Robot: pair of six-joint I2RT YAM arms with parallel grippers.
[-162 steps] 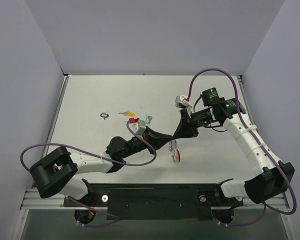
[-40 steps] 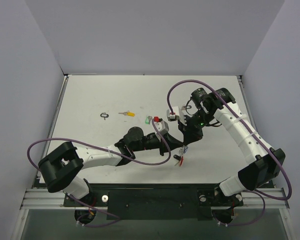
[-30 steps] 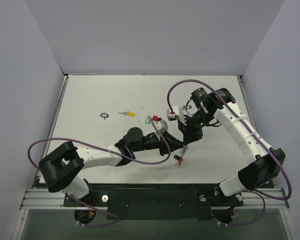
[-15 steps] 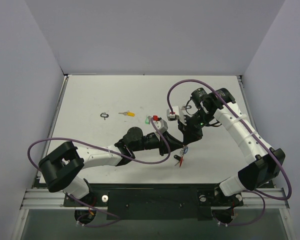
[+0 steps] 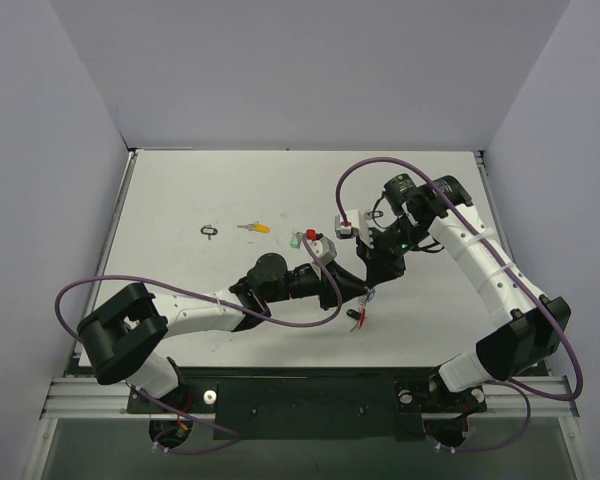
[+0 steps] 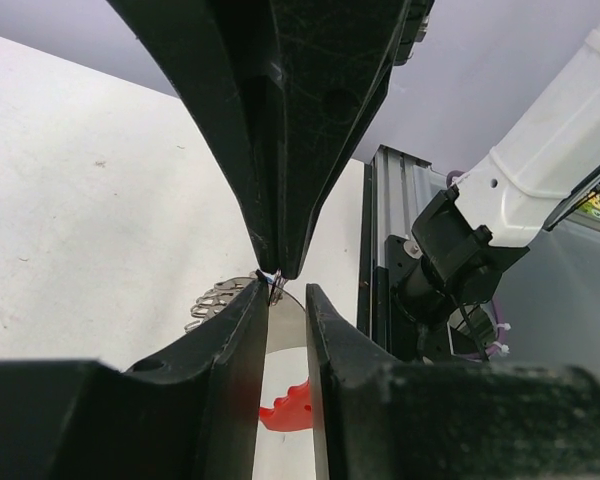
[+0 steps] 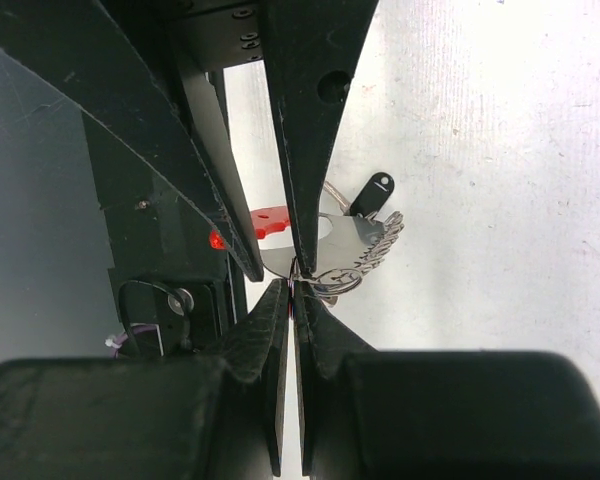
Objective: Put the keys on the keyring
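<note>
Now the keyring (image 7: 327,283) is held well above the worktop (image 5: 180,190), in the middle near the front, between the two arms. The right pincer (image 7: 293,292) is closed tight on the thin wire of the ring. The left pincer (image 6: 286,300) is pushed in from the other side, tip to tip with the right one. Its fingers (image 6: 235,340) are a little apart and part of the bunch is seen between them, but whether anything is squeezed there cannot be told.

A red tag (image 7: 270,220) and a key with a black tag (image 7: 372,195) are bunched at the ring, and a toothed key blade (image 7: 365,250) is seen beside them. A key with a yellow tag (image 5: 252,227) and a key with a green tag (image 5: 295,240) are laid on the worktop, well apart from the ring. A small black loop (image 5: 210,231) is laid near the yellow one.

The ring is judged to be light, hard and springy. Its wire is thin and smooth, so it can easily be twisted or let slip. It is best pinched on bare wire, away from the split, so the opening is kept free. The keys are judged to be small, flat, stiff and slippery, but not easily broken. Each is best taken by its wide head near the tag, so the hole is kept clear for the wire.
</note>
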